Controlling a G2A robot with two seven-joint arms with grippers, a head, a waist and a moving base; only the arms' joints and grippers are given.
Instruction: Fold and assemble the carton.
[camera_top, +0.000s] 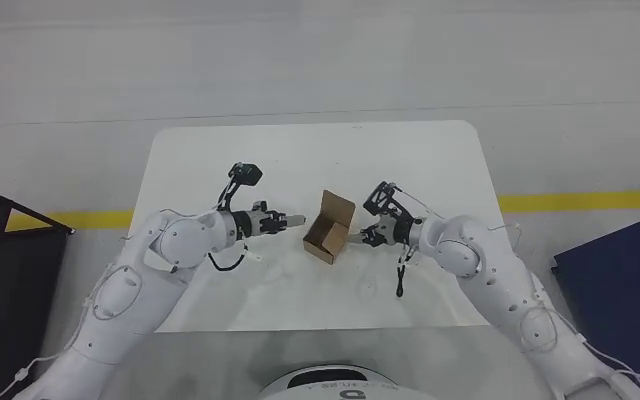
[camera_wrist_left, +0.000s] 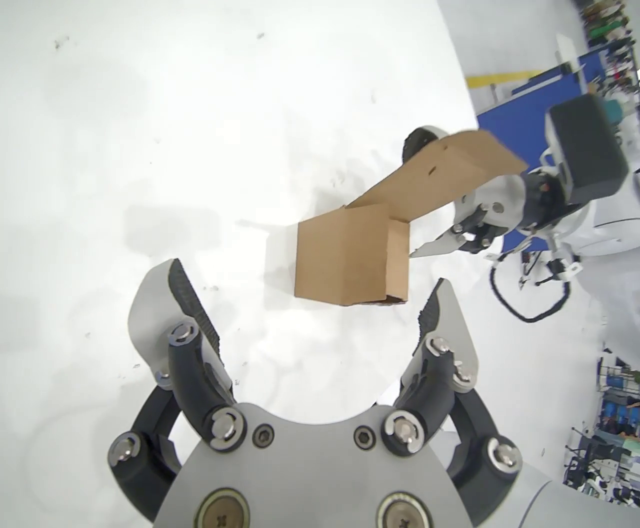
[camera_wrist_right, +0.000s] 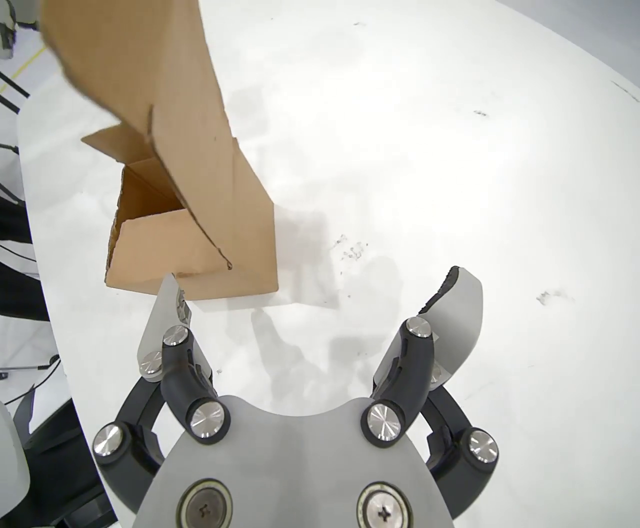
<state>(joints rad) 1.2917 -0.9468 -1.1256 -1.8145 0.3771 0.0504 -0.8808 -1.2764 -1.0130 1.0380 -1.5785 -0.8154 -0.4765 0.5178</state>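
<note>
I am running both jaws spread wide, gripping nothing. The carton (camera_top: 328, 226) is sitting on the desk (camera_top: 430, 165) between them. It is just ahead of the left jaws with a gap, and at the right jaws, where one fingertip (camera_wrist_right: 169, 295) is touching or nearly touching its lower wall. The lid flap (camera_wrist_left: 440, 170) is standing raised over the uncovered top. I am judging that one side should brace the body while the other presses the flap down along its crease, slowly, to avoid tipping.

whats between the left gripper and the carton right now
Nothing but bare white table. The open left gripper points at the carton with a clear stretch between them, seen best in the left wrist view.
</note>
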